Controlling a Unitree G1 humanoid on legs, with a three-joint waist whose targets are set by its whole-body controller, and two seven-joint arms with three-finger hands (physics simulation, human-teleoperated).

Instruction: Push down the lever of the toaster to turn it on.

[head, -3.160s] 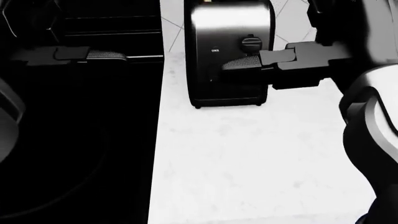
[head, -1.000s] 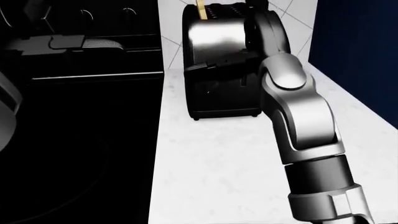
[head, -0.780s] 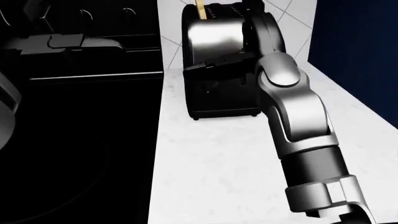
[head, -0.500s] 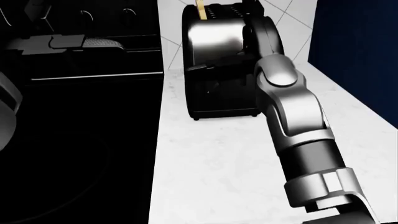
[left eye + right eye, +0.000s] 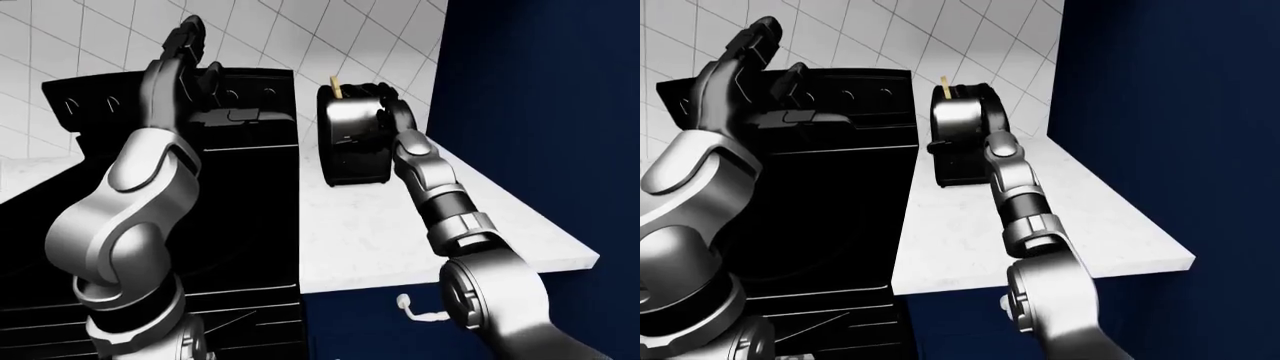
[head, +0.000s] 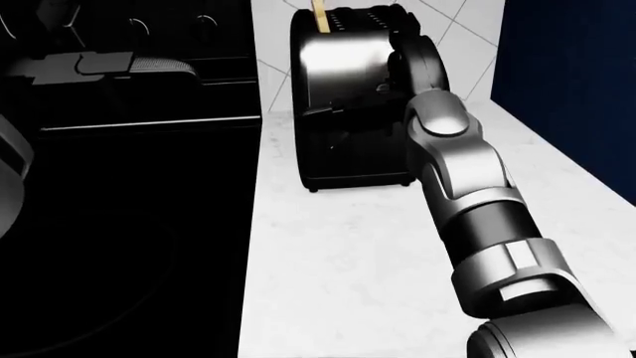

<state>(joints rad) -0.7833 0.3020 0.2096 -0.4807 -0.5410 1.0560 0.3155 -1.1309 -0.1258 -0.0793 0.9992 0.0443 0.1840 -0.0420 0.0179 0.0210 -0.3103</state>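
**Setting: domestic kitchen, simulator render**

Premises present as a home kitchen. A white, faintly marbled worktop [image 6: 348, 253] runs along the right of the head view, ending against a wall of white square tiles [image 5: 330, 37] laid on the diagonal. A black and chrome toaster [image 6: 348, 89] stands on the worktop near that wall, a pale slice [image 6: 319, 15] showing in its slot. Immediately to the left sits a black stove [image 5: 840, 202] with a raised control panel carrying round knobs [image 5: 845, 95]. Dark blue cabinetry [image 5: 520, 97] rises on the right and continues beneath the worktop edge.
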